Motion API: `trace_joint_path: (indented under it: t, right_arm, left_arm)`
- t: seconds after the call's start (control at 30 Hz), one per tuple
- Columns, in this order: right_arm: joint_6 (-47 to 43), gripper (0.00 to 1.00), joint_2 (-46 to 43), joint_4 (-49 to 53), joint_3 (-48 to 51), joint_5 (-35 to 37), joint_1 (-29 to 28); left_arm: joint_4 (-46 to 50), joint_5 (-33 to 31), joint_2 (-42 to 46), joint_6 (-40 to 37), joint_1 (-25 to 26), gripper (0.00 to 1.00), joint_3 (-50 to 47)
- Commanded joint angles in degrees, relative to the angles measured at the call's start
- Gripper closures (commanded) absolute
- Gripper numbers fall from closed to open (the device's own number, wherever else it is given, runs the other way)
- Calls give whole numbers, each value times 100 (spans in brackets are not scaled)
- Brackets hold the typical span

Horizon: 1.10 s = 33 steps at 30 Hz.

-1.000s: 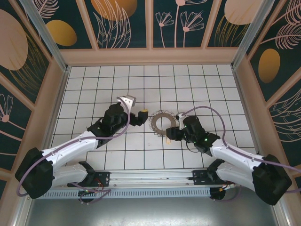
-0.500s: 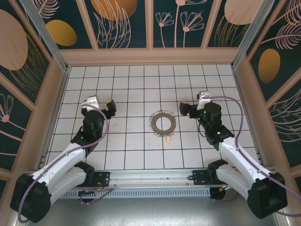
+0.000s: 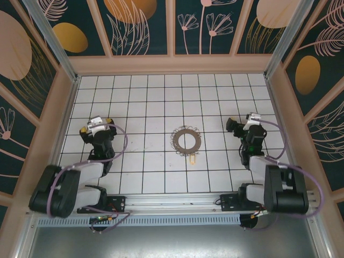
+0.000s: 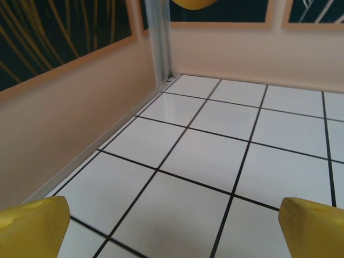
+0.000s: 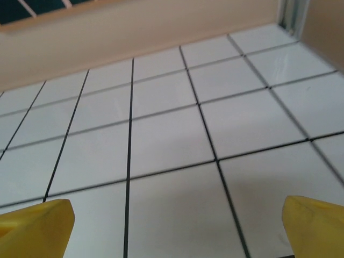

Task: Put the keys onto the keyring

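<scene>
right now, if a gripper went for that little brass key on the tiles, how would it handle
The key looks small, flat and metal: probably stiff and light. Lying flat on glossy tiles, it would likely slide rather than roll, and be hard to pinch. It sits close by the keyring, so a push might shift that too.

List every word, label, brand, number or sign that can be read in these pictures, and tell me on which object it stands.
No text can be read anywhere.
The keyring and the key are too small to show any marking.
The wall panels bear only drawn leaves and flowers.
The tiled floor has only black grid lines.
</scene>
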State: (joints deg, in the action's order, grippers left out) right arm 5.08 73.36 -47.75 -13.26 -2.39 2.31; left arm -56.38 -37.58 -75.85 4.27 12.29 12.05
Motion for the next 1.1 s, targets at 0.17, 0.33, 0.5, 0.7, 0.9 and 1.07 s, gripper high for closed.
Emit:
trace_joint_path:
  t: [0.17, 0.33, 0.5, 0.7, 0.9, 1.07]
  right_arm:
    - [-148, 1, 1077, -2433, 118, -193, 263]
    - [-245, 1, 1632, -3223, 289, 121, 90]
    - [-325, 1, 1613, -2935, 149, 636, -115]
    - [-444, 1, 1607, -2948, 154, 705, -226]
    - [-463, 1, 1611, -2887, 130, 622, -224]
    - [-409, 1, 1599, -2775, 70, 354, -93]
  left_arm:
    - [-2205, 1873, -936, -88, -751, 1, -205]
    - [-1927, 2261, -1179, 16, -962, 1, 50]
    - [-1841, 2299, -1151, 29, -983, 1, 78]
    - [-1826, 2299, -1142, 26, -983, 1, 76]
    - [-1831, 2299, -1142, 30, -983, 1, 63]
    - [-1833, 2304, -1149, 32, -983, 1, 69]
